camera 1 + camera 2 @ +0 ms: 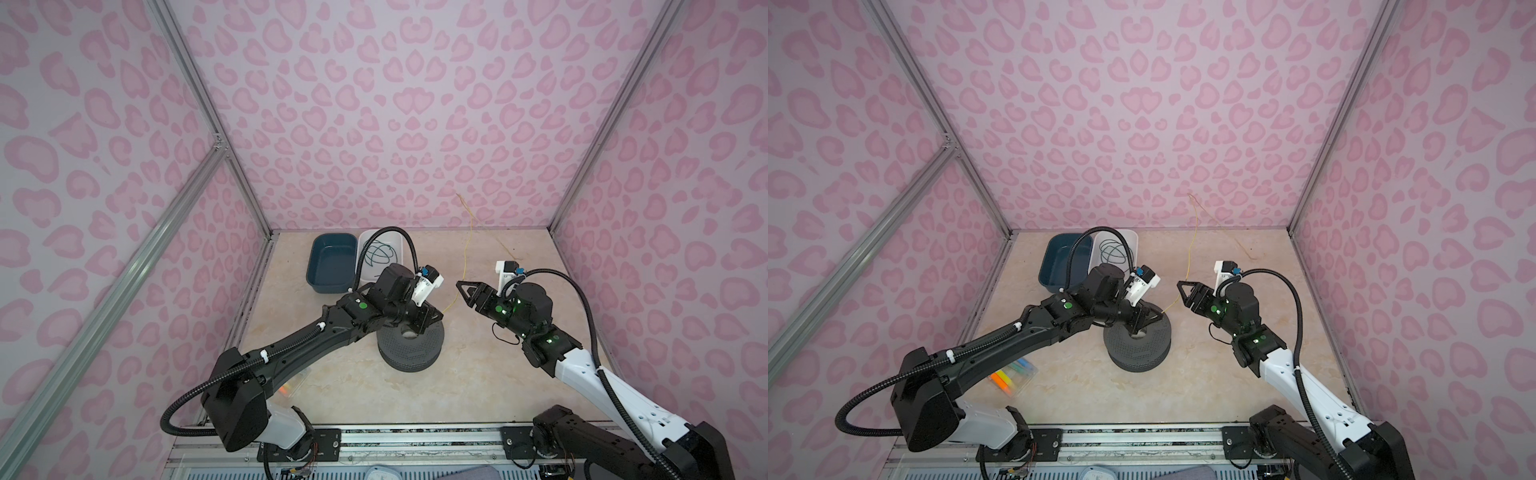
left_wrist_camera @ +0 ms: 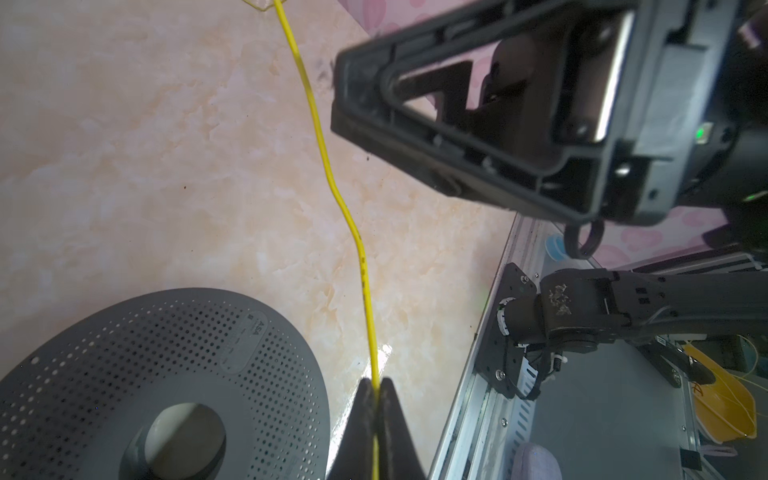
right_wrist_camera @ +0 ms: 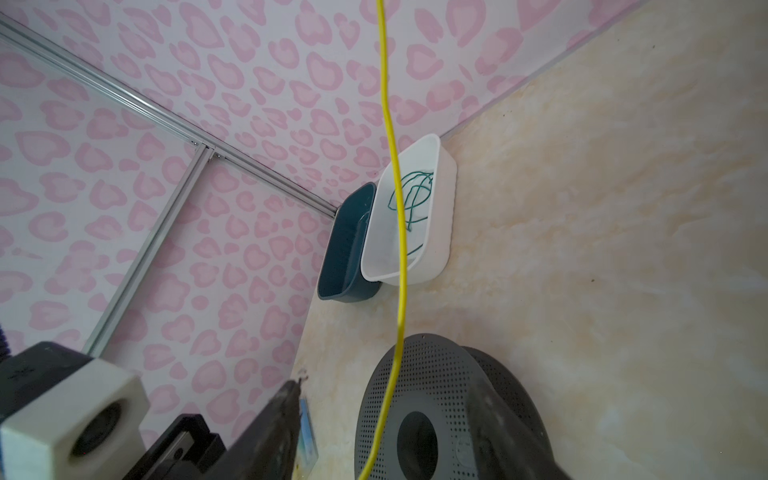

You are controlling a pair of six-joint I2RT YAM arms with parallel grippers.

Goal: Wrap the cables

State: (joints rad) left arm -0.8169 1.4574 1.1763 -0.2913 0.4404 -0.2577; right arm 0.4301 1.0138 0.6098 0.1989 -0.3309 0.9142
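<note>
A yellow cable [image 1: 465, 262] [image 1: 1190, 253] comes down from the back wall to my left gripper [image 1: 432, 318] [image 1: 1152, 318]. That gripper is shut on it just above the grey perforated spool [image 1: 409, 349] [image 1: 1138, 349]. The left wrist view shows the yellow cable [image 2: 319, 137] pinched between the closed jaws of the left gripper [image 2: 376, 386]. My right gripper [image 1: 465, 293] [image 1: 1185, 293] [image 3: 386, 386] is open, and the yellow cable [image 3: 390, 124] runs loose between its fingers. A dark green cable [image 1: 380, 253] [image 1: 1115, 251] [image 3: 411, 195] lies looped in the white bin [image 1: 401, 249] [image 1: 1133, 241] [image 3: 440, 208].
A dark blue bin [image 1: 330, 262] [image 1: 1065, 259] [image 3: 347, 249] stands beside the white one at the back left. A clear box of coloured markers [image 1: 1011, 376] lies under the left arm. Pink patterned walls close in the marble table on three sides.
</note>
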